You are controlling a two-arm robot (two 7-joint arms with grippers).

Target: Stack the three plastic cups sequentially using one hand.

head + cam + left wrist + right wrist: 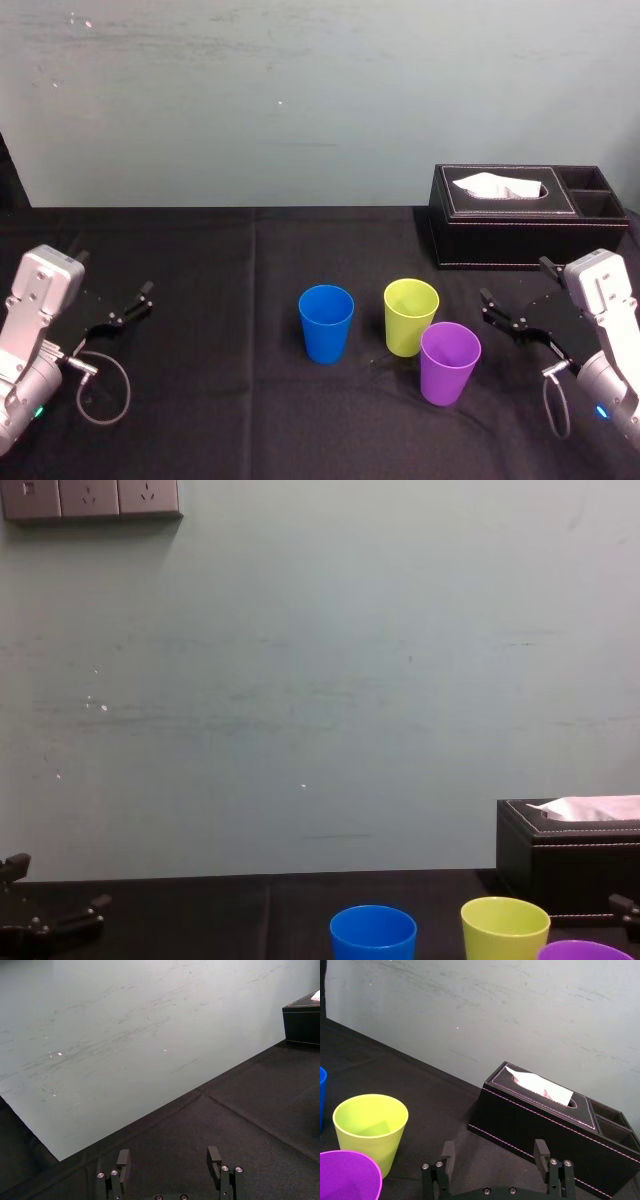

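Note:
Three plastic cups stand upright and apart near the middle of the black table: a blue cup (326, 322) on the left, a yellow-green cup (411, 316) beside it, and a purple cup (449, 362) nearest me, close to the yellow-green one. My right gripper (515, 298) hovers open and empty just right of the purple cup; in the right wrist view its fingers (447, 1152) stand wide apart, with the yellow-green cup (371, 1124) and the purple cup's rim (347, 1174) off to one side. At the table's left side my left gripper (115, 300) rests open, holding nothing.
A black tissue box (525, 215) with a white tissue stands at the back right, behind my right gripper. A pale wall rises behind the table. A loose cable (100, 385) loops under the left arm. Bare black cloth (220, 290) lies between the left gripper and the blue cup.

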